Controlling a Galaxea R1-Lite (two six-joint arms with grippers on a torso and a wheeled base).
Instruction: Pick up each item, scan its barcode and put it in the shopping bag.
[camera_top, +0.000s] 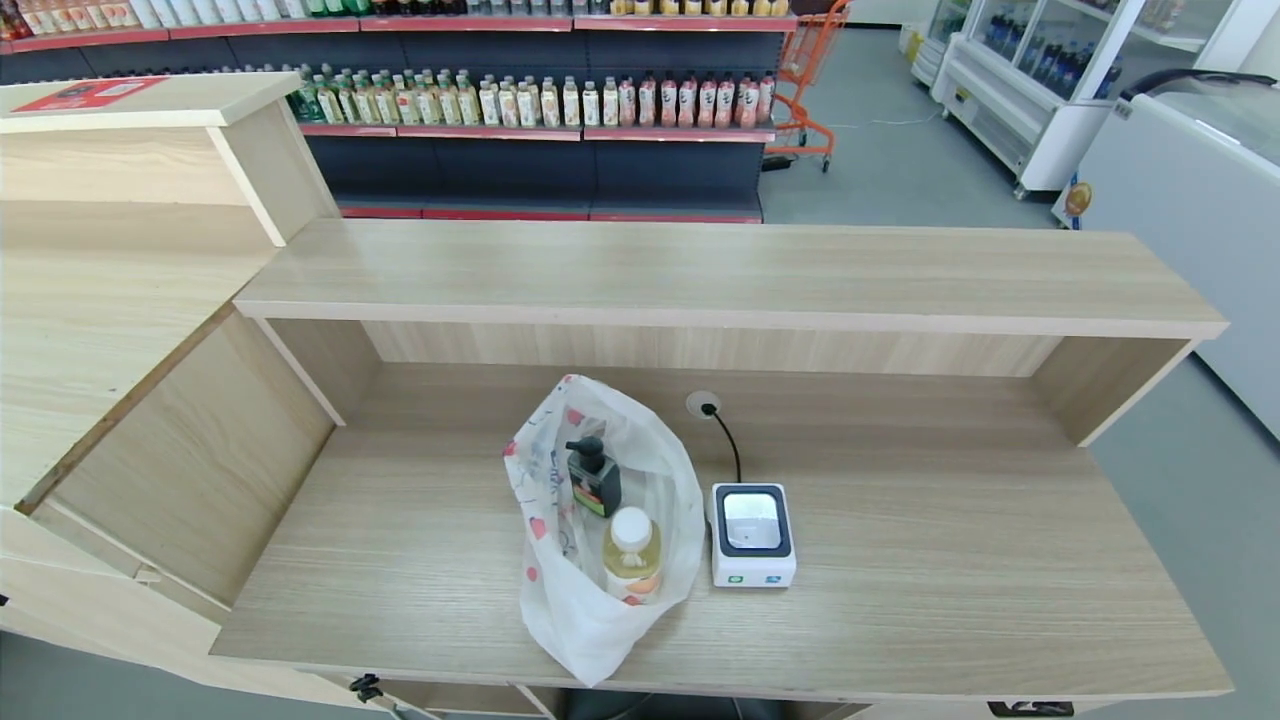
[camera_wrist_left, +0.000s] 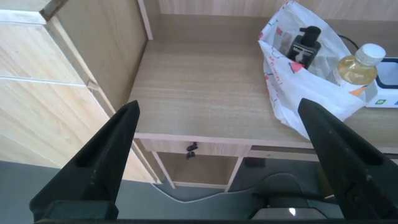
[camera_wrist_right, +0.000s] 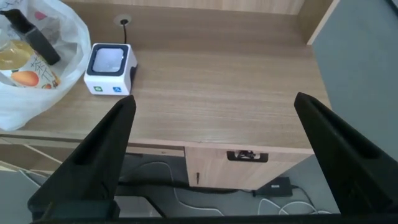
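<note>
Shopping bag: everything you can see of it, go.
The bag is thin white, see-through plastic with small red prints, crumpled. It lies on the counter with its mouth open, its closed end at the front edge, just left of the scanner. Inside lie a dark pump bottle and a yellow bottle with a white cap.

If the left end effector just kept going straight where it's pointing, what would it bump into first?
The left end effector would probably meet the wooden counter first, beside the shopping bag; depth is unclear.
</note>
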